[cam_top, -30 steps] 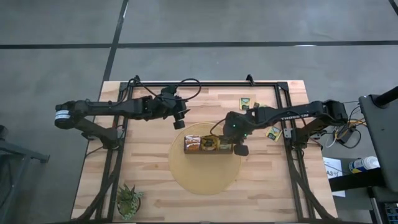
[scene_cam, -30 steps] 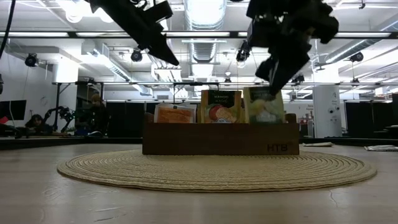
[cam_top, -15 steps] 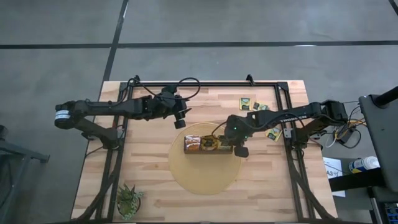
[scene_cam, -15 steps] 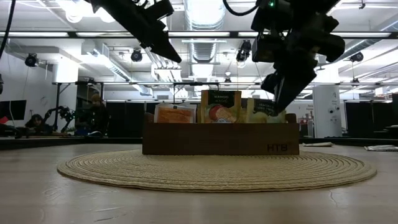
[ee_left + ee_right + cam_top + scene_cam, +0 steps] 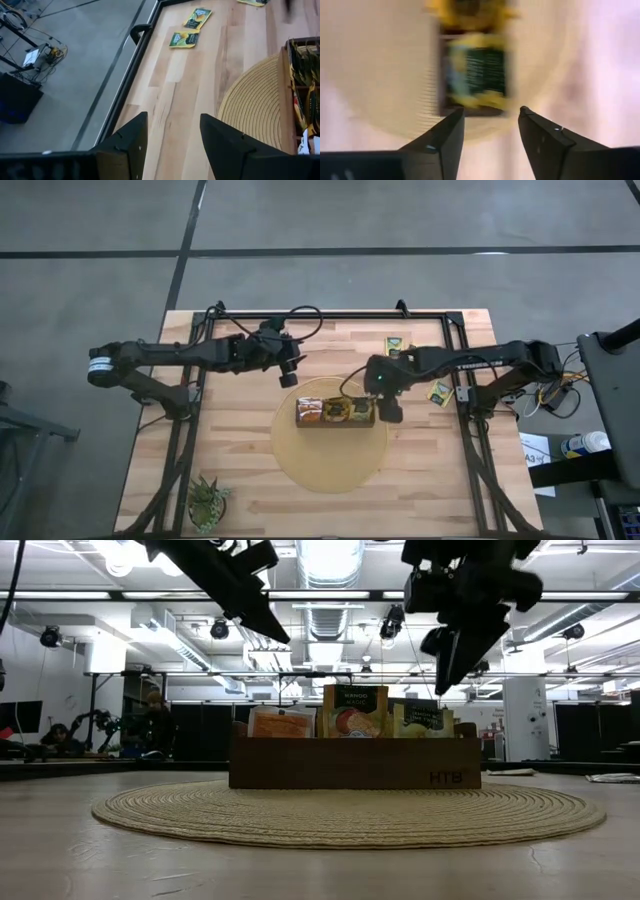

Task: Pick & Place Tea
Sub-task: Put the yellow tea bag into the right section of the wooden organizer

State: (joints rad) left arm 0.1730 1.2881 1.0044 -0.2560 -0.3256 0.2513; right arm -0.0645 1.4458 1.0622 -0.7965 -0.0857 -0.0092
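Note:
A long dark wooden box [image 5: 335,412] stands on a round woven mat [image 5: 330,455]. In the low view, tea sachets stand in the box: an orange one [image 5: 282,722], a golden-yellow one [image 5: 355,710] and a green-and-yellow one [image 5: 420,718] leaning at the right end. My right gripper [image 5: 455,640] hangs open above that right end [image 5: 388,412], and its wrist view looks down on the green-and-yellow sachet [image 5: 477,72] between the open fingers [image 5: 490,135]. My left gripper [image 5: 293,375] waits open in the air, on the far-left side of the box [image 5: 172,135].
Loose tea sachets lie flat on the table at the far right [image 5: 397,342], [image 5: 440,392], and three show in the left wrist view [image 5: 197,17], [image 5: 184,38]. A small green plant [image 5: 208,500] stands at the near left corner. Dark frame rails [image 5: 190,430] run along the table's sides.
My right gripper has lowered the green-and-yellow sachet into the box's right end, let go of it, and risen clear of the box. The sachet now sits lower in the box, leaning beside the golden-yellow one.

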